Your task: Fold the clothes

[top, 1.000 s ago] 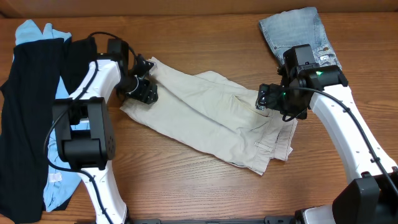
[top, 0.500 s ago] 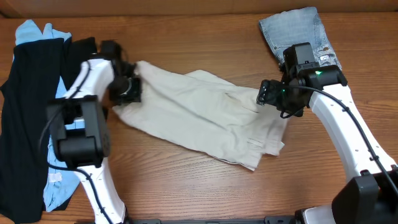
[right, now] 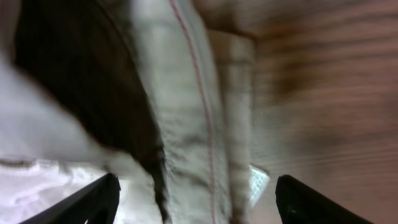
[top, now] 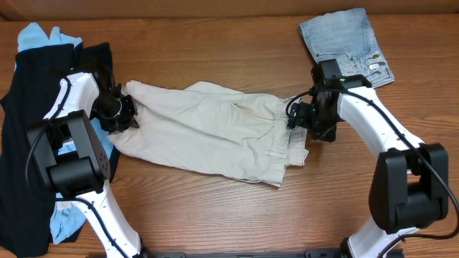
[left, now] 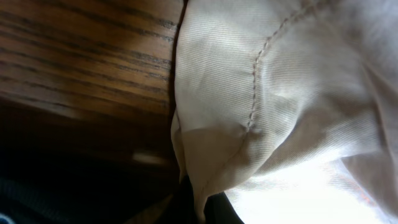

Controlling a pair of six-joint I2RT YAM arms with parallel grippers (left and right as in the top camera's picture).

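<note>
A beige garment (top: pixel 208 132) lies spread across the middle of the table, its waistband end to the right. My left gripper (top: pixel 119 112) is shut on its left edge. In the left wrist view the beige cloth (left: pixel 273 106) fills the right half of the frame, with a seamed fold pinched at the bottom (left: pixel 199 202). My right gripper (top: pixel 297 116) stands open over the garment's right edge. In the right wrist view both dark fingertips (right: pixel 87 202) are wide apart, and a hemmed band of the beige cloth (right: pixel 193 143) lies between them.
Folded light-blue jeans (top: pixel 344 39) rest at the back right. A pile of black clothing (top: pixel 29 143) and light-blue clothing (top: pixel 39 36) covers the left side. Bare wood table (top: pixel 237 215) runs along the front.
My left gripper has shut on the garment's left edge and drawn it leftward. The whole garment slid left and spread flatter. The right gripper shifted slightly left with it.
</note>
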